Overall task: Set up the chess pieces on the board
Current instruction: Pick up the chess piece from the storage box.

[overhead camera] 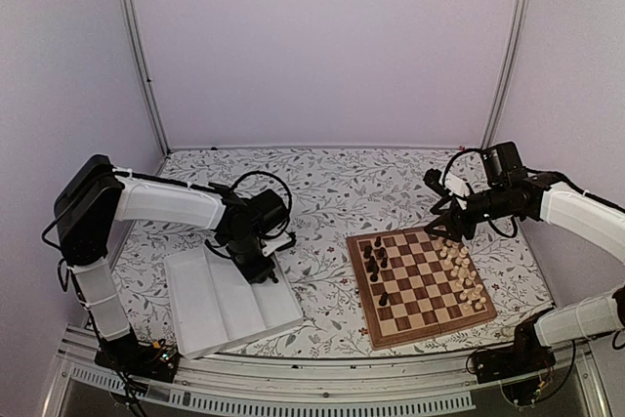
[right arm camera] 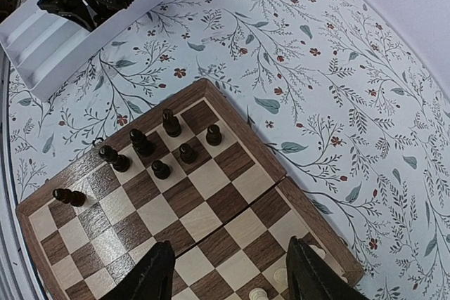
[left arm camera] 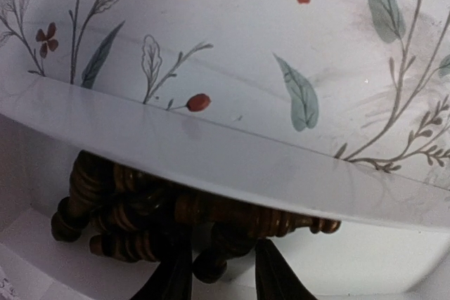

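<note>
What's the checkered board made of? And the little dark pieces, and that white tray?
The board looks like wood, smooth and slightly glossy: brown grain shows in its squares and border. The dark pieces look like turned wood, stained dark brown, with ringed stems. The tray is probably plastic: plain white, smooth, with moulded ridges.

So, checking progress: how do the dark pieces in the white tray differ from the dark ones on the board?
The tray pieces lie on their sides in a touching heap; the board pieces mostly stand upright on separate squares. The tray pieces sit behind the tray's white wall; the board pieces stand in the open. Both sets are dark wooden chessmen.
</note>
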